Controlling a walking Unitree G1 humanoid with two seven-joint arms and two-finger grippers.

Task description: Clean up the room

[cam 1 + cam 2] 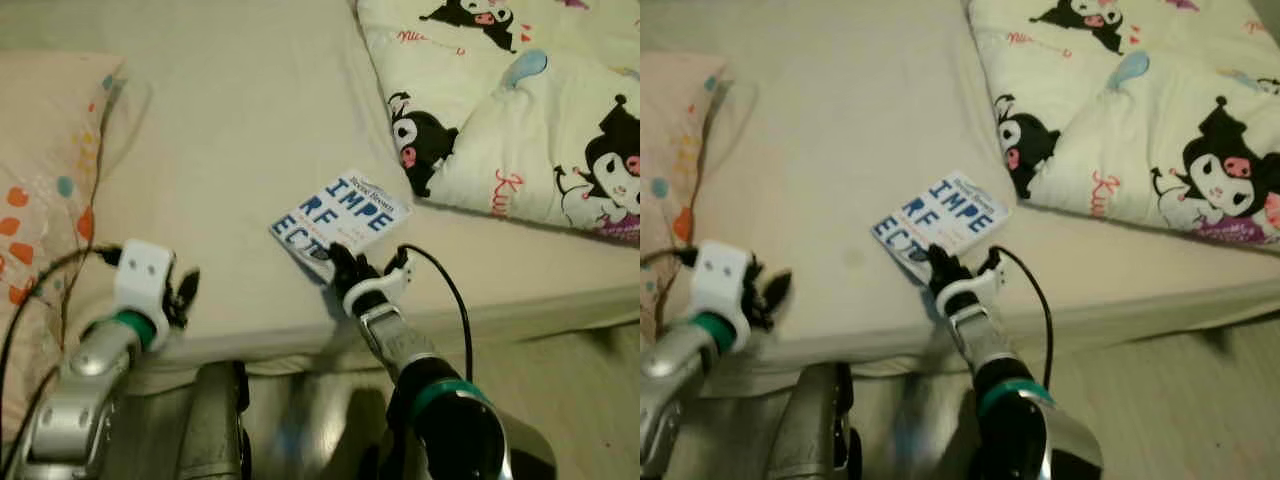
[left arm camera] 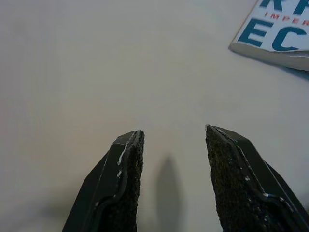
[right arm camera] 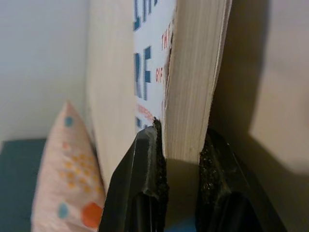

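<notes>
The right claw (image 1: 340,262) is clenching the near corner of the white paperback book with blue lettering (image 1: 343,218), lying on the cream bed (image 1: 240,130) with its long axis running far-right, while the released left claw (image 1: 185,292) is hovering well to its left.

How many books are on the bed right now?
1. The book lies on the bed near its front edge, beside the cartoon quilt, with the right gripper shut on its near corner. Others could be hidden under the quilt.
</notes>
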